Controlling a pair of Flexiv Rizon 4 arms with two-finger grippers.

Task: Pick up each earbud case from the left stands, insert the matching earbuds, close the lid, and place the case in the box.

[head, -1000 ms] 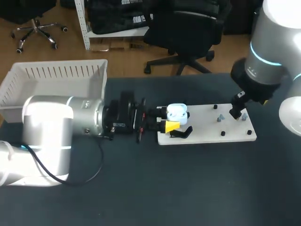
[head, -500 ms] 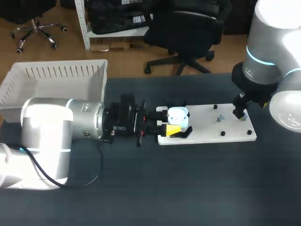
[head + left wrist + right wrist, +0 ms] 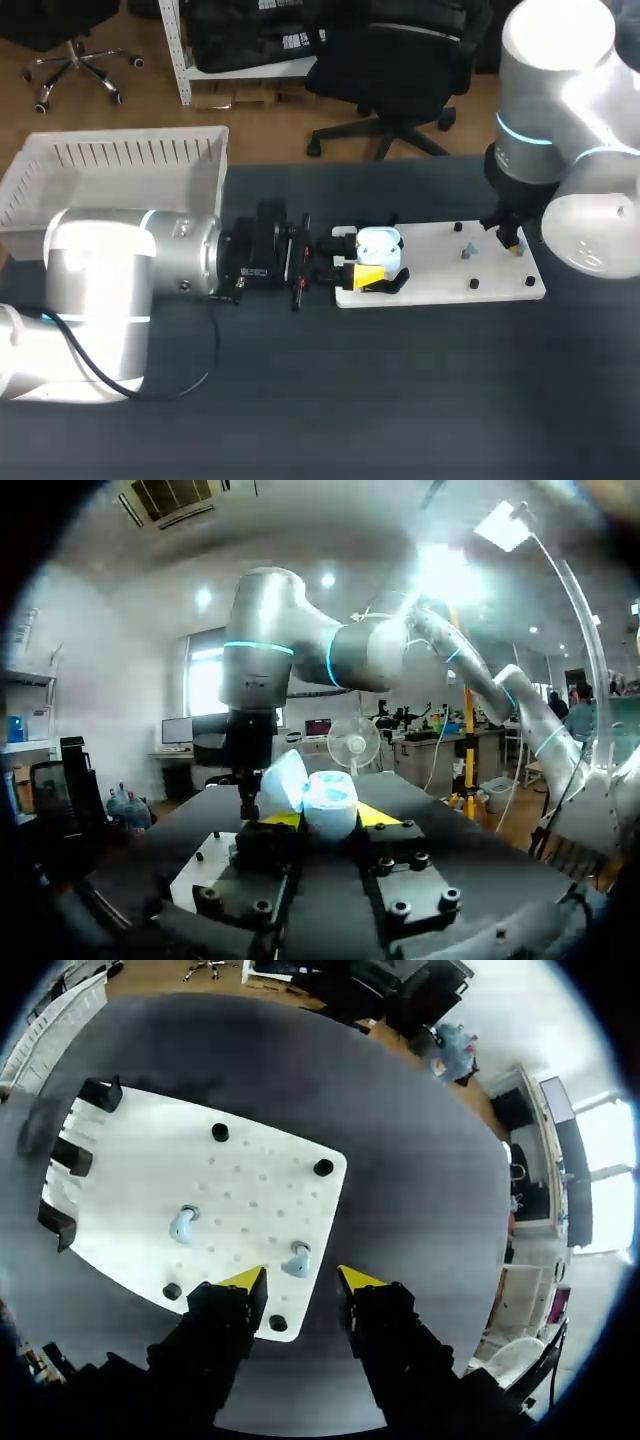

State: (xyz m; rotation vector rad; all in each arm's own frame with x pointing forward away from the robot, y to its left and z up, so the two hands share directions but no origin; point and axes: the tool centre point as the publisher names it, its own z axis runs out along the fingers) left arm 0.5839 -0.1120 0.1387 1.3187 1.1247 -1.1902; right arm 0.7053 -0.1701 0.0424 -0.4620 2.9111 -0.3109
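Case in one gripper, earbud under the other.
Left wrist view: left gripper pinches the open case. Right wrist view: right gripper spread, earbud between its tips.

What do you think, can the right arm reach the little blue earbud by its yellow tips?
Probably yes. The right arm has its jaws open, with that earbud just ahead of them on the white board; nothing lies between.

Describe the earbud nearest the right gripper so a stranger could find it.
On the dark table lies a white board. Two pale blue earbuds sit on it; this earbud lies by the board's edge, ahead of the right gripper, while the other earbud sits nearer the middle.
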